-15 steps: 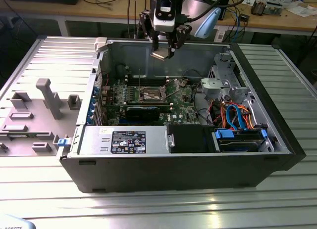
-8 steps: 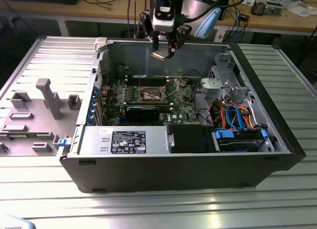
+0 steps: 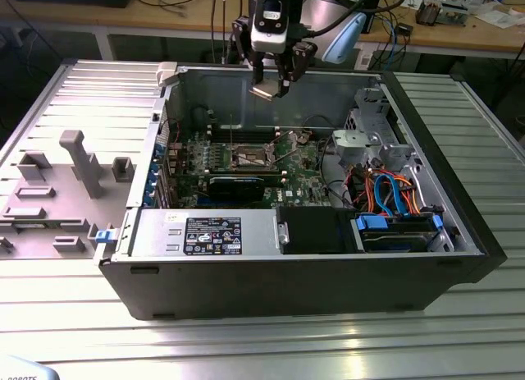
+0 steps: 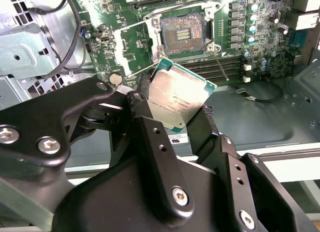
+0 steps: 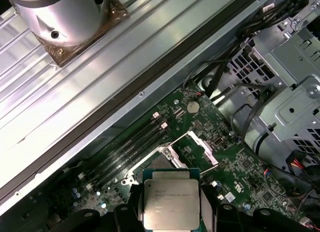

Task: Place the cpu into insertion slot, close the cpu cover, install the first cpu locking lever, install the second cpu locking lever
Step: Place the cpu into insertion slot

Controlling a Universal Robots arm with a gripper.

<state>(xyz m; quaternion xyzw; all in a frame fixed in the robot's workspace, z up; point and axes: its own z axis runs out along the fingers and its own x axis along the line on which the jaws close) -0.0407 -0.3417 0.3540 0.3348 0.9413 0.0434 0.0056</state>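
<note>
- In the exterior view we count one open computer case (image 3: 394,265) lying on the ribbed metal table (image 3: 246,347). One hand (image 3: 269,86) hangs above the case, at twelve o'clock from the one insertion slot (image 3: 250,157) on the green board, well apart from it.
- There the hand grips one cpu (image 3: 267,92) at its tips.
- In the second wrist view we see two black fingers (image 4: 202,127) clamped on opposite edges of the cpu (image 4: 180,99), which sits tilted, silvery top showing. The insertion slot (image 4: 181,35) lies bare beyond it, its dark pin field uncovered.
- In the first wrist view the cpu (image 5: 171,204) is held above the board, near the insertion slot (image 5: 162,166). One cpu cover (image 5: 206,151) stands swung open beside the slot.
</note>
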